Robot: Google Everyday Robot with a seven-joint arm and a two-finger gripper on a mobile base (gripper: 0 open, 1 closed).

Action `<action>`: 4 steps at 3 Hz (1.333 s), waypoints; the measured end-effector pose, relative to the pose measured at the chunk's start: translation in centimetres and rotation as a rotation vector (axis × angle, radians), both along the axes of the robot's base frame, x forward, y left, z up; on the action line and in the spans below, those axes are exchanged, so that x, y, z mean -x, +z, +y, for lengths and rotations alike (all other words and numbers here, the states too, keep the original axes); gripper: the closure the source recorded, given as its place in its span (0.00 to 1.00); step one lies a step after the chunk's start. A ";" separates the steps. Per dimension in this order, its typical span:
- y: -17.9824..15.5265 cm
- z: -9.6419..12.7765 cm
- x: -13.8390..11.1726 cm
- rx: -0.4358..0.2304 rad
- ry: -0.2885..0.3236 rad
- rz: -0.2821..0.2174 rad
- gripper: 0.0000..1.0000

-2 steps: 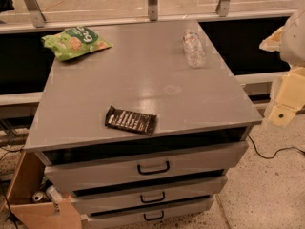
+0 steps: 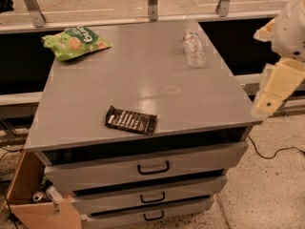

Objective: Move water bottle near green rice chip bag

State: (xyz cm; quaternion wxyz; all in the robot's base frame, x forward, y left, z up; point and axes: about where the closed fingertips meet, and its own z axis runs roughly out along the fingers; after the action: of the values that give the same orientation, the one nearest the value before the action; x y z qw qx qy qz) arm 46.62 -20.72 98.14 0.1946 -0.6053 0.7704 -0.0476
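Note:
The water bottle (image 2: pixel 194 49) is clear with a pale label band. It lies on its side near the back right of the grey cabinet top (image 2: pixel 143 80). The green rice chip bag (image 2: pixel 74 42) lies at the back left corner, far from the bottle. My gripper (image 2: pixel 275 90) is a cream-coloured part hanging off the right edge of the cabinet, to the right of the bottle and nearer the front. It touches nothing.
A dark flat snack bar wrapper (image 2: pixel 130 120) lies near the front edge. Three drawers (image 2: pixel 152 168) sit below the top. A cardboard box (image 2: pixel 33 199) stands on the floor at lower left. A railing (image 2: pixel 152 4) runs behind the cabinet, and a cable (image 2: pixel 274 154) lies on the floor at right.
My gripper has shifted slightly left, toward the cabinet's right edge. The bottle, the bag and the wrapper have not moved.

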 end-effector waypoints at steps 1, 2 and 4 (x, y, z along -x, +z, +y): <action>1.7 1.0 -5.0 -0.047 0.013 -0.131 0.00; 4.4 2.2 -10.7 -0.119 0.023 -0.266 0.00; 4.1 2.1 -12.9 -0.134 -0.020 -0.303 0.00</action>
State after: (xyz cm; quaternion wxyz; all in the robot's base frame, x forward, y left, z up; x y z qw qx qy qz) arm 59.51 -18.66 102.26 0.3479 -0.5690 0.7398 -0.0888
